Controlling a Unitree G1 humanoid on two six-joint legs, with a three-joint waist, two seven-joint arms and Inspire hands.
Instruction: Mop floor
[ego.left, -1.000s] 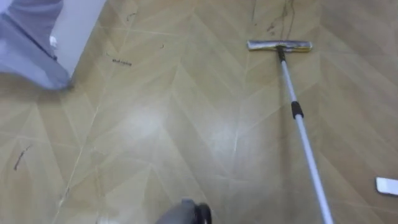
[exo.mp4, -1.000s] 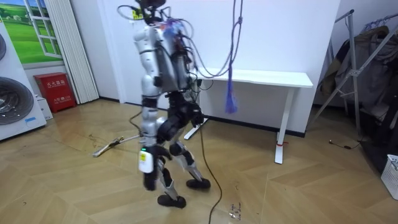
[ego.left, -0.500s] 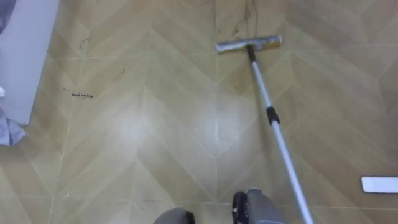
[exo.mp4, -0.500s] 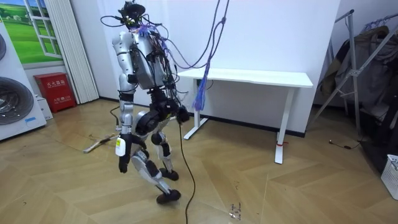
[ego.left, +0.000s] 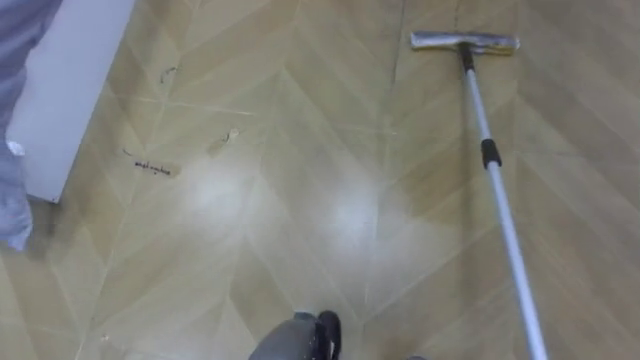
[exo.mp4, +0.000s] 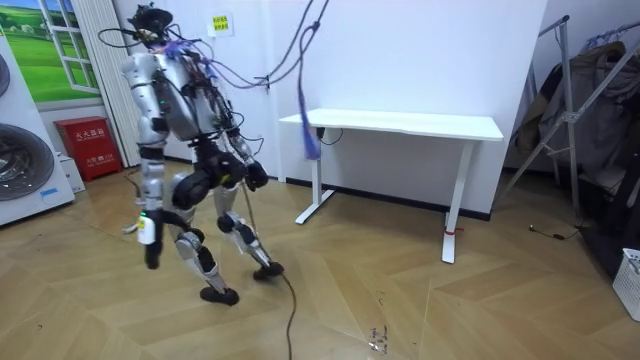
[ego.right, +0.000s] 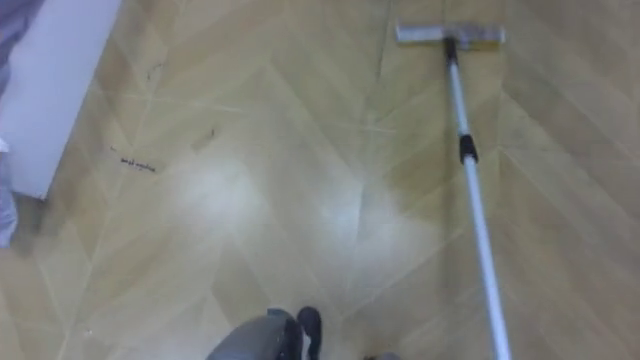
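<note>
the mop head (ego.left: 465, 41) lies flat on the wood floor (ego.left: 300, 150) at the far right; its pole (ego.left: 500, 205) runs back toward the near right; a white unit (ego.left: 70, 90) stands far left. in the room view the left hand (exo.mp4: 150, 255) hangs by the thigh and the right hand (exo.mp4: 252, 176) sits at the waist by the pole; whether either is clenched i cannot tell. to mop well, keep the head flat, push in straight overlapping lanes, and steer left toward the dark scuffs (ego.left: 150, 165).
</note>
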